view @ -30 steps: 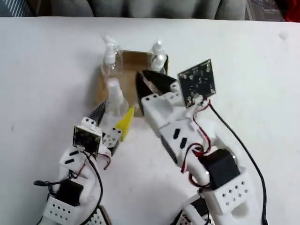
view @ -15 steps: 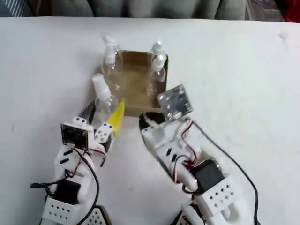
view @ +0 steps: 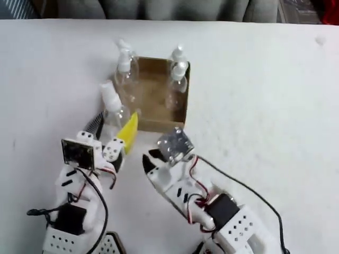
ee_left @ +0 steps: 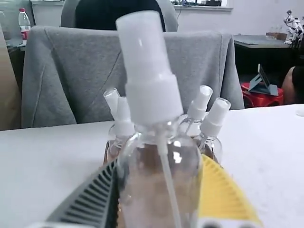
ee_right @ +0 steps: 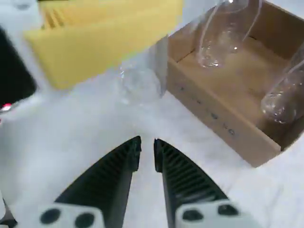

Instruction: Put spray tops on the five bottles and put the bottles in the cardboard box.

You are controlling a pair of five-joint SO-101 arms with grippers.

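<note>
At the near-left corner of the cardboard box (view: 159, 126), just outside its wall, the left gripper (view: 116, 118) clamps the fifth bottle (view: 113, 107) by the body, black finger (view: 96, 123) on one side, yellow finger (view: 128, 129) on the other. The bottle is upright, spray top (view: 109, 94) seated. Cannot tell whether its base touches the table (view: 265, 79) or hangs just above it. Inside the box stand the far-left pair (view: 126, 69) and far-right pair (view: 178, 71) of capped bottles, four in all, leaning a little; the middle and near part of the floor is bare. Judgement: capping looks done, and the step in hand is boxing the last bottle. Next move calls for a lift high enough for the base to pass over the wall, a short carry right and far, then a set-down on the bare floor before the fingers part. The right gripper (ee_right: 147, 142) sits low over the table on the near side of the box, tips toward it, fingers drawn almost together with a slim gap, nothing held. In the way: the box wall, which the base could catch and shove; the far-left pair, near the likely path and easy to tip; and the right gripper, just right of the yellow finger, which may crowd the lift. Grey chair back (ee_left: 57, 80) sits beyond the far table edge, no bearing on the work.
</note>
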